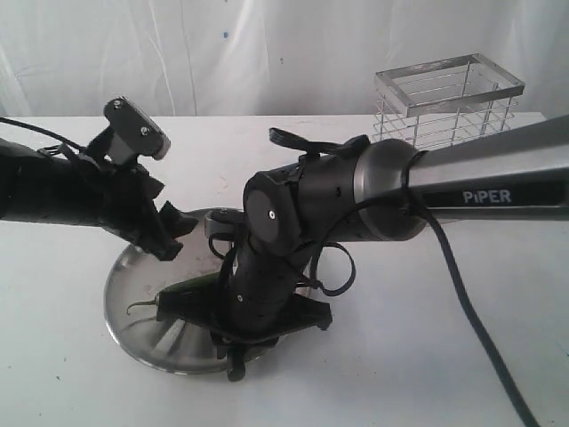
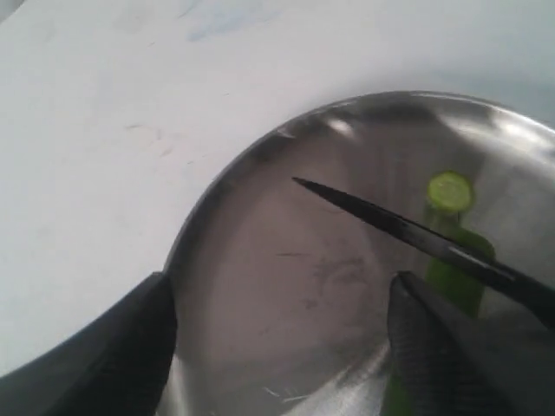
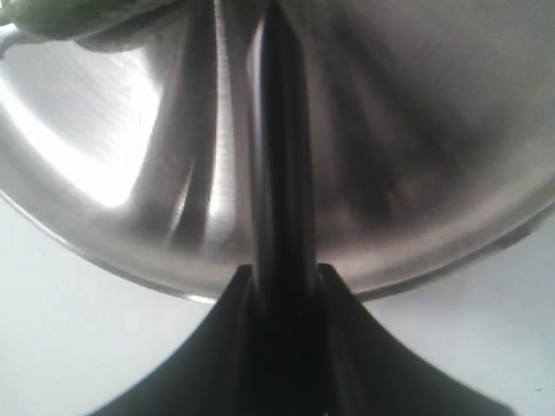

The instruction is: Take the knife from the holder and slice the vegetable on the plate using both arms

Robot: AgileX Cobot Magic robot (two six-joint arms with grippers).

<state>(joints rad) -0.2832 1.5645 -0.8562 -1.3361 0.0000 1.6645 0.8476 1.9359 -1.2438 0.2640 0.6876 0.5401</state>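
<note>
Glossy green chilli pepper (image 2: 451,195), paler cut face; slim all-black pointed knife (image 2: 408,227); silver round steel plate (image 2: 286,286); white tabletop (image 2: 130,130); silver wire basket (image 1: 466,100).

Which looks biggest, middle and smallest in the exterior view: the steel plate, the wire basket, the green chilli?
1. the steel plate, widest, though partly covered.
2. the wire basket, but it stands farther back, so this ranking is unsure.
3. the green chilli, clearly smallest, partly hidden.

The vegetable (image 2: 453,194) lies on the plate (image 1: 133,298) (knife (image 2: 390,224) over it), holder (image 1: 447,102) behind.
</note>
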